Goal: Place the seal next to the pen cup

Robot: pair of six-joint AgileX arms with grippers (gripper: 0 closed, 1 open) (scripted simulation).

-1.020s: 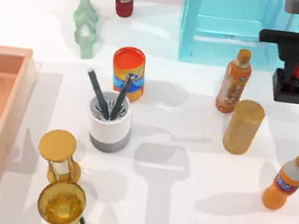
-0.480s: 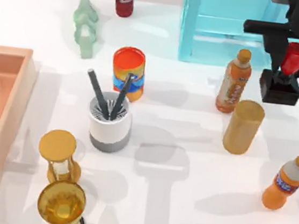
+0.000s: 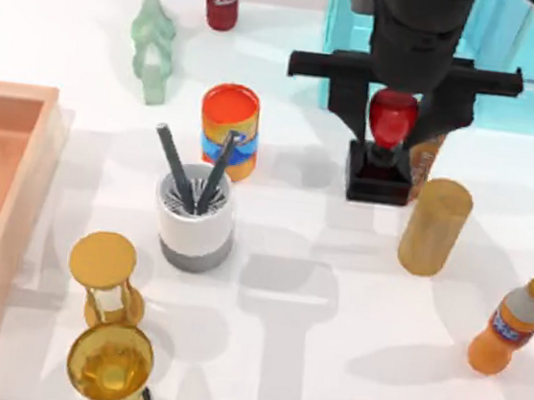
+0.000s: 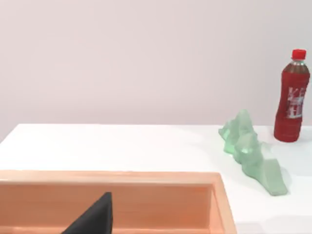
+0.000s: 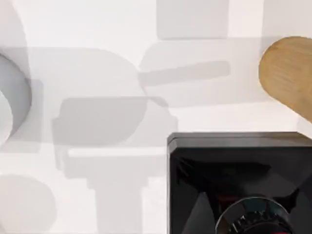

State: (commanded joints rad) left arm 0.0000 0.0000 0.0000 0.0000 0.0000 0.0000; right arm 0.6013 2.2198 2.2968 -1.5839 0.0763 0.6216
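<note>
The right tool [image 3: 390, 118] grips the seal [image 3: 385, 146] by its red knob, apparently above the desk [image 3: 333, 294], well right of the pen cup [image 3: 196, 219]; carrying over and setting down remain.

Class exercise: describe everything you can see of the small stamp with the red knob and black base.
The small seal with a black square block base and glossy red rounded knob hangs upright, its knob clamped by the right gripper, between the orange-and-blue can and the tan wooden cylinder. The right wrist view shows its black base from above.

no legible txt, red bottle [image 4: 291, 103] label unreadable
</note>
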